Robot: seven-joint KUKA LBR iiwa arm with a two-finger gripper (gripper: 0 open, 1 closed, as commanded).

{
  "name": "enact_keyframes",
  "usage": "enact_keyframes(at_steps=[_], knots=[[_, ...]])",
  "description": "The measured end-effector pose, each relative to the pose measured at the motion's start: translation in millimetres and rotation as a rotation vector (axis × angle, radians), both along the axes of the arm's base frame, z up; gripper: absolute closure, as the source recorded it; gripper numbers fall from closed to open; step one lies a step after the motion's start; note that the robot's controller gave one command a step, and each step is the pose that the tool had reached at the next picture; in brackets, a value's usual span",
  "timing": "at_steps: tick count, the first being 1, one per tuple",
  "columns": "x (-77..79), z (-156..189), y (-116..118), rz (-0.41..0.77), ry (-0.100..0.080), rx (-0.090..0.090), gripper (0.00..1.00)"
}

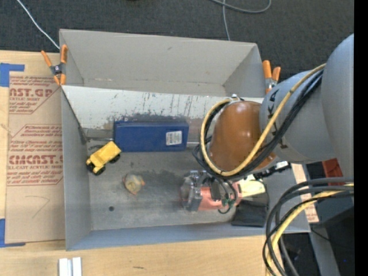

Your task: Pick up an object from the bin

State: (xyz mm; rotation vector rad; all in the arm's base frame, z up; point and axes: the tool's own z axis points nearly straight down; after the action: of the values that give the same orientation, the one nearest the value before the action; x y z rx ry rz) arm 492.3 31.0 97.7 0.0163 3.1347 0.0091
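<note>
My gripper (191,190) is low in the bin's front right part, just under the arm's orange-brown cover. A small pink-red thing (209,199) with a bit of green on it lies right against the gripper on its right side, and the view does not show whether it is gripped. A tan, stone-like lump (134,183) lies on the floor to the gripper's left, well apart from it.
A long blue box (150,136) with a white label lies along the back wall. A yellow toy truck (103,157) sits near the left wall. A white and yellow thing (252,187) and a black thing (250,214) lie at the front right corner, under the arm.
</note>
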Motion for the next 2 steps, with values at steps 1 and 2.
enact_keyframes(at_steps=[1,2], knots=[[7.5,70,-12,0.011,-0.007,0.0,1.0],[12.3,137,-35,-0.036,-0.002,0.001,0.0]])
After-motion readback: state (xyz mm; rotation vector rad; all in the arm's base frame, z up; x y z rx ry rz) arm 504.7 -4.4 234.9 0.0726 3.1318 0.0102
